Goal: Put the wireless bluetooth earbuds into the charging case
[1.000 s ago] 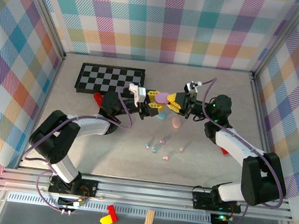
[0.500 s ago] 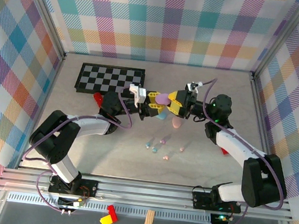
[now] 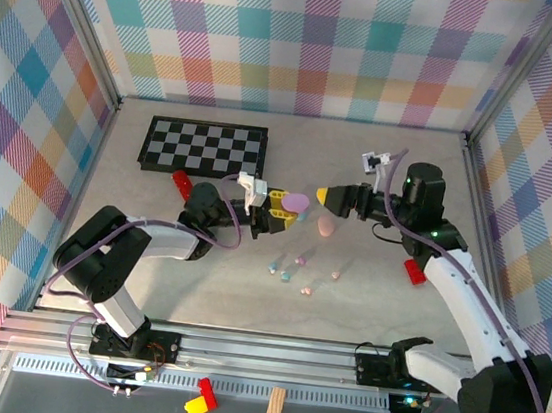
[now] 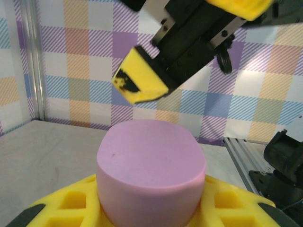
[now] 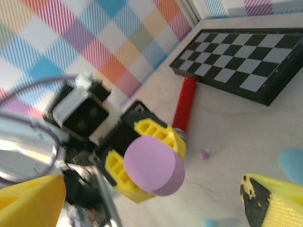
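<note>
The lilac charging case (image 3: 298, 201) is clamped in the closed left tool (image 3: 285, 206), clear of the surface (image 3: 197, 277). Just beside it, the right tool (image 3: 332, 198) is spread wide and empty. The case seems presented for loading. Next, the right tool must go to the case held in the left one.

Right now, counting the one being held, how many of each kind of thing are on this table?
Cases: 3, namely the purple case shut in the left gripper, the pink case and the blue case
Tiny earbuds: 5
Checkerboard: 1
Red pieces: 2
Total: 11
</note>
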